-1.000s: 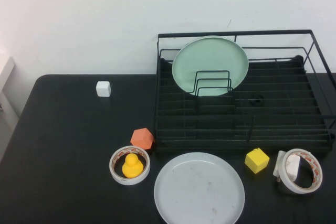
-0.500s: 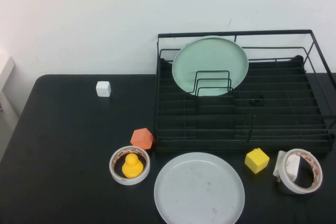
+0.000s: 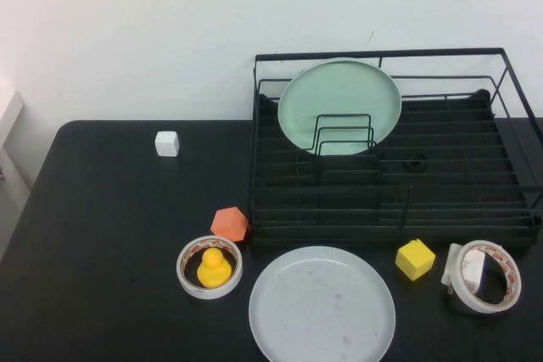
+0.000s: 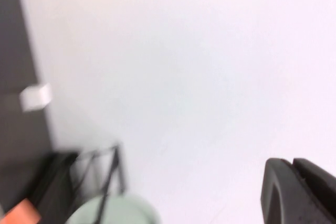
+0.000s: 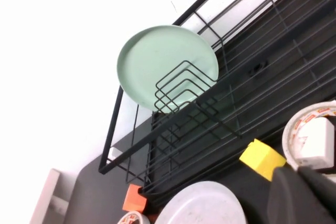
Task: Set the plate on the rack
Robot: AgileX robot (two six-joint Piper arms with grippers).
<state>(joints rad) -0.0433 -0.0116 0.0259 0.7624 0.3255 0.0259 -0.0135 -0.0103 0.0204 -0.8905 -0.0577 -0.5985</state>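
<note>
The pale grey-white plate (image 3: 322, 304) lies flat on the black table at the front, just before the rack; it also shows in the right wrist view (image 5: 202, 203). The black wire rack (image 3: 382, 54) stands behind it, with a mint-green plate (image 3: 339, 106) upright against its wire loop dividers. Neither arm shows in the high view. My left gripper (image 4: 292, 163) is shut and empty, held up facing the white wall. My right gripper (image 5: 298, 170) is shut and empty, held above the table's right front, apart from the plate.
A tape roll with a yellow duck inside (image 3: 209, 267) and an orange block (image 3: 229, 223) sit left of the plate. A yellow cube (image 3: 415, 258) and a tape roll holding a white plug (image 3: 482, 275) sit to its right. A white cube (image 3: 167, 143) lies far left.
</note>
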